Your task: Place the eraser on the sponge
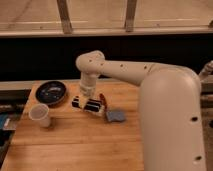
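Note:
On the wooden table (75, 145), my gripper (86, 96) points down from the pale arm that reaches in from the right. It is shut on the eraser (88, 105), a flat black bar with pale stripes, held level well above the table's middle. The sponge (116, 116), a small blue-grey pad, lies on the table a short way right of the eraser and slightly nearer. The eraser and the sponge do not touch. The big arm housing covers the table's right side.
A dark round plate (51, 92) sits at the table's back left. A pale paper cup (40, 115) stands in front of it near the left edge. A red object (102, 101) lies right behind the eraser's right end.

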Robot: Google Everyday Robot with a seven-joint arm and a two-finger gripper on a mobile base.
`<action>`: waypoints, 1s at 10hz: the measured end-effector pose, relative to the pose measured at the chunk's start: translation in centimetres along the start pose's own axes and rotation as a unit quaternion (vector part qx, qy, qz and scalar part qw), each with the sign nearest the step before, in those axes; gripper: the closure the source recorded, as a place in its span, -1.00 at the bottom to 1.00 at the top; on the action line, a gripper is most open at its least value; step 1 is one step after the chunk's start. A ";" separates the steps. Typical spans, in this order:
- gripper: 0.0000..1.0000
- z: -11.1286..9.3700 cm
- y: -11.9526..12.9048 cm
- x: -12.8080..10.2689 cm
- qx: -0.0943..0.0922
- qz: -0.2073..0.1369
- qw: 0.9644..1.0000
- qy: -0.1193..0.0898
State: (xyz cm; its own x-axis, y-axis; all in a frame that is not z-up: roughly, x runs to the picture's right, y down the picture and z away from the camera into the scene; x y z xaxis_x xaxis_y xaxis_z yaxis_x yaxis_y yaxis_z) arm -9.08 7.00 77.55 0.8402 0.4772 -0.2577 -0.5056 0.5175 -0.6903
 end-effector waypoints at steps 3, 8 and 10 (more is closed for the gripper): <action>1.00 -0.1 0.3 -0.3 0.000 -0.002 1.000 -0.005; 1.00 0.1 -0.3 0.3 0.003 0.017 1.000 -0.003; 1.00 -0.4 -3.0 3.4 0.011 0.069 0.998 -0.006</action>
State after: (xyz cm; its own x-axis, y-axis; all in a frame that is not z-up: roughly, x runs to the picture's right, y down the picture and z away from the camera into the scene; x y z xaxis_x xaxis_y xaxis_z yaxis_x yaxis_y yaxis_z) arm -4.64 6.83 78.47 0.7595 0.5537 -0.3415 -0.6213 0.4620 -0.6329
